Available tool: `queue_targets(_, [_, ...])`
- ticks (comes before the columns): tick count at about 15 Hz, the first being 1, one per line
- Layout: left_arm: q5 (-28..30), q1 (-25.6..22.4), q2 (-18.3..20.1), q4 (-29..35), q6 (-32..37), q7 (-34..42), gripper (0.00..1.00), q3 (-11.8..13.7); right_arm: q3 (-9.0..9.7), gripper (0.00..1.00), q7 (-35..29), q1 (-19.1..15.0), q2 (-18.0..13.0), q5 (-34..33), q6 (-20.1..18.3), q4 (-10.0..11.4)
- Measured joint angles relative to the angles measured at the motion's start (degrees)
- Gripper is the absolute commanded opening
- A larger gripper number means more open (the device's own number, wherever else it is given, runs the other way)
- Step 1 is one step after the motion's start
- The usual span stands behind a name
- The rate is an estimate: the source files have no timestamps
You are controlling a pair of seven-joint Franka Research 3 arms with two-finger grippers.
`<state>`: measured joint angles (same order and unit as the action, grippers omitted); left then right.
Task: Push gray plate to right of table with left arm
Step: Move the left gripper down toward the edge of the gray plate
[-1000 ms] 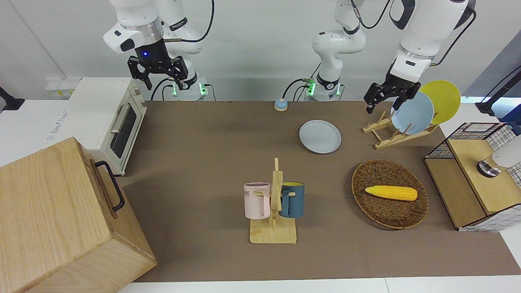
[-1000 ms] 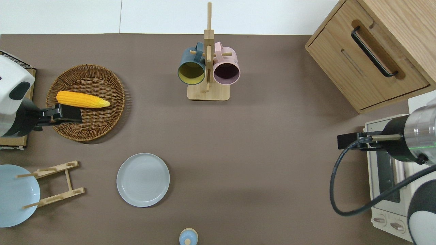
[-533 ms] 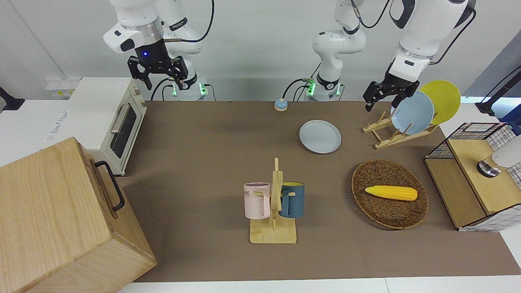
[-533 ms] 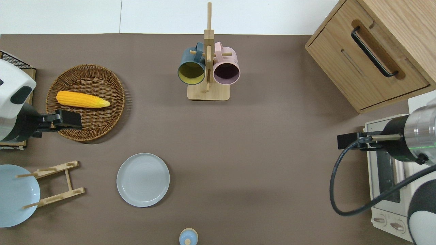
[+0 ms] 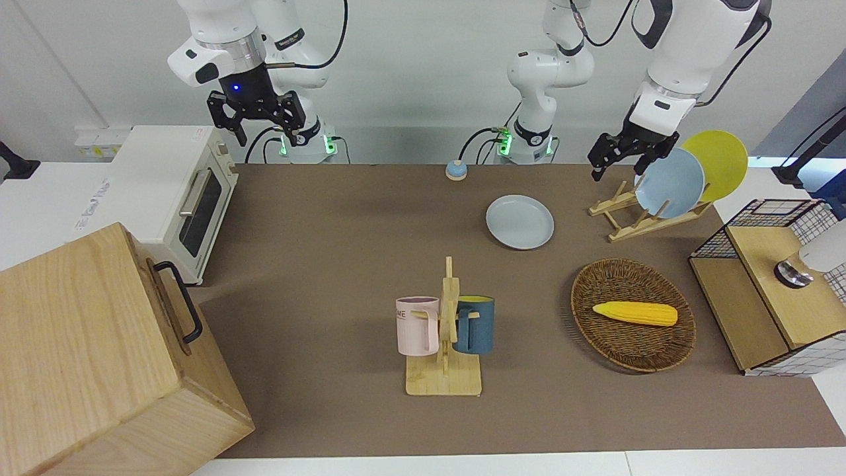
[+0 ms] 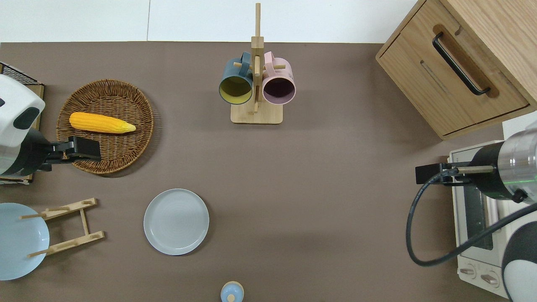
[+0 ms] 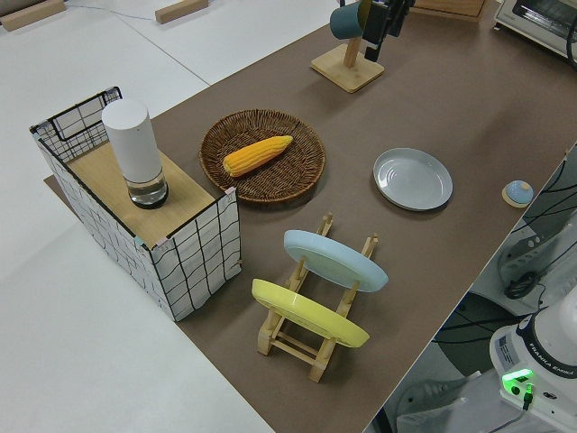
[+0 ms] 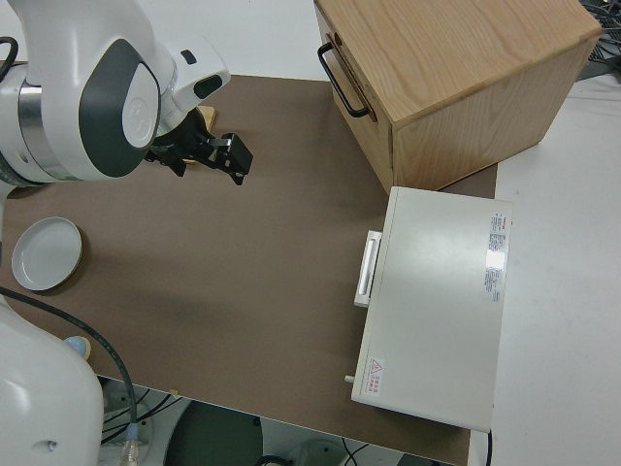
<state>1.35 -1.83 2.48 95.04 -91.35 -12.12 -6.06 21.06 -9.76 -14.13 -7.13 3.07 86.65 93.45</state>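
Overhead view, read left to right: at the left edge the left arm's small black two-finger gripper (image 6: 86, 149) hangs in the air over the nearer rim of the round woven wicker basket (image 6: 138, 138), which holds a yellow corn cob (image 6: 100, 123); its jaws are parted. Lower left, a wooden plate rack (image 6: 80, 207) carries an upright light-blue plate (image 6: 19, 239). Lower left of centre, the small round pale gray plate (image 6: 176, 221) lies flat on the matte brown table (image 6: 335, 188), untouched, well apart from the gripper and nearer to the robots than the basket. Top centre, a wooden mug tree (image 6: 256, 79) stands farther out, and open brown surface runs from the plate toward the right arm's end — likely why a flat push suits here. Judgement: approach stage; the gripper must drop low beside the plate's rim on the rack's side before any push. In the front view, the left forearm slopes down from upper right, wrist bent, gripper (image 5: 608, 153) raised beside the rack. Right arm parked, jaws of its gripper (image 5: 254, 118) spread apart
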Motion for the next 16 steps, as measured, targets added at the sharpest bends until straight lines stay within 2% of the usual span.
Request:
queue_targets(8, [0.0, -0.54, 1.91, 13.07, -1.95, 0.0, 0.98, 0.03, 0.0, 0.996, 0.0, 0.0, 0.0, 0.0, 0.0, 0.0])
queue_targets(16, [0.0, -0.76, 8.91, 27.07, -8.26, 1.53, 0.96, 0.01, 0.0, 0.996, 0.0, 0.0, 0.0, 0.0, 0.0, 0.0])
